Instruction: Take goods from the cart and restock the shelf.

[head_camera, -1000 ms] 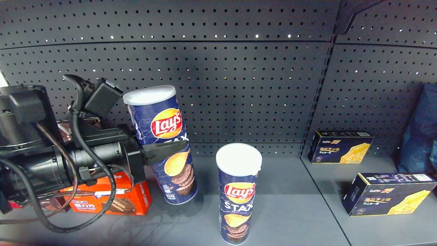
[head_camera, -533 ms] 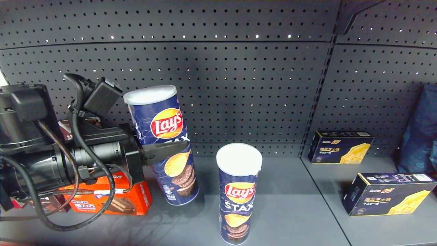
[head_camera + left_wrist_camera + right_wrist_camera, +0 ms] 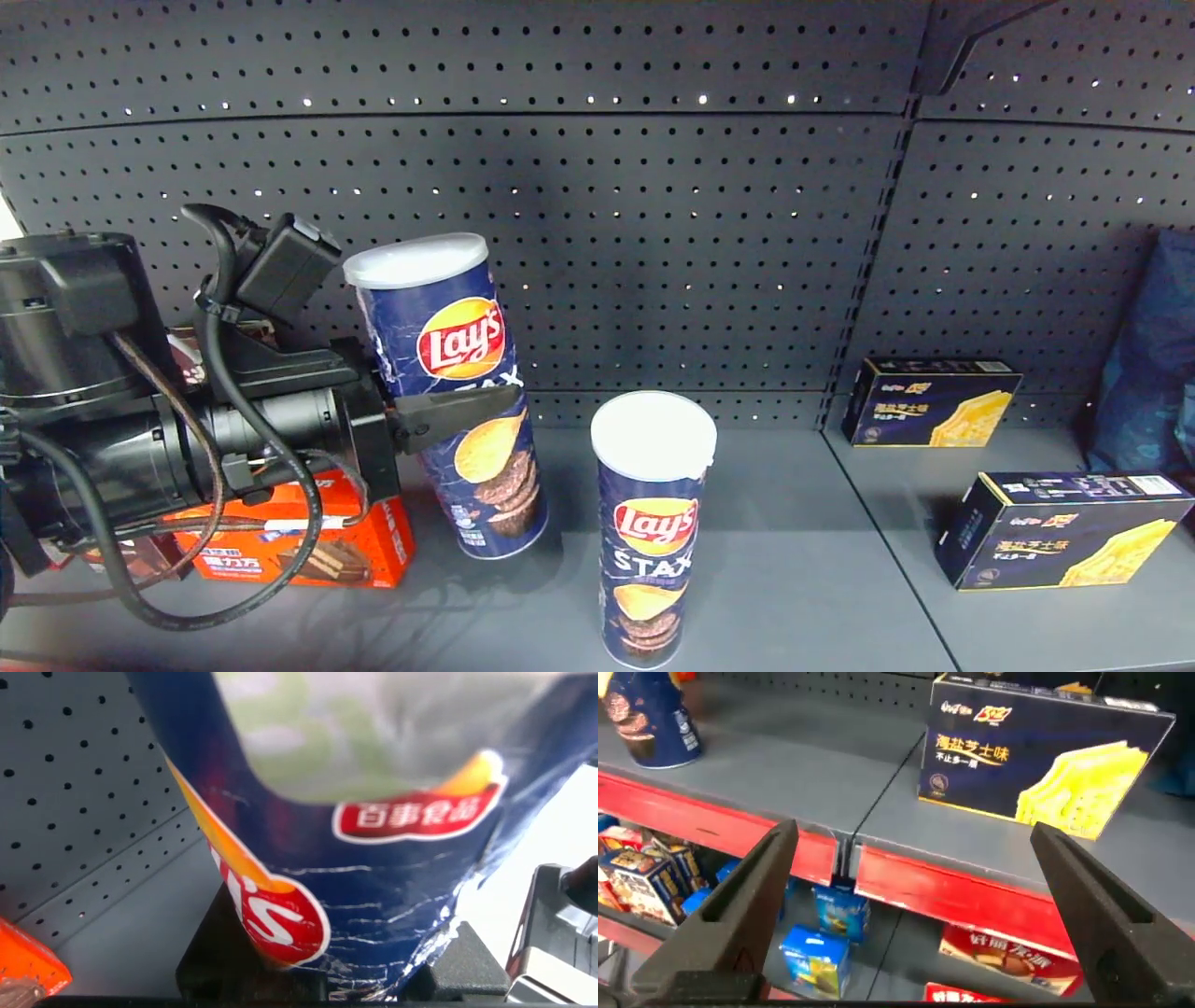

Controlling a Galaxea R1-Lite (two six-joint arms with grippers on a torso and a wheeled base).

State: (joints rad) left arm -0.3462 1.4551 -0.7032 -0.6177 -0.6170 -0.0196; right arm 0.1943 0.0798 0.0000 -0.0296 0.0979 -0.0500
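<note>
Clamped in left pincer (image 3: pixel 446 401): dark-blue chip can (image 3: pixel 457 341), white lid, tilted, base down at shelf (image 3: pixel 794 560), beside orange box (image 3: pixel 280 551). Two such cans counted; second can (image 3: pixel 651 532) upright, nearer front. Two dark boxes at right: rear box (image 3: pixel 929 401), front box (image 3: pixel 1060 527). Right pincer (image 3: pixel 915 905) spread apart

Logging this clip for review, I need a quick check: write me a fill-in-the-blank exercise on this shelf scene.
The left gripper is shut on a chips can that is ____, not upright.
The second chips can has a ____ lid.
The box beside the held can is ____.
The right gripper has jaws that stand ____.
Missing: tilted; white; orange; open.
</note>
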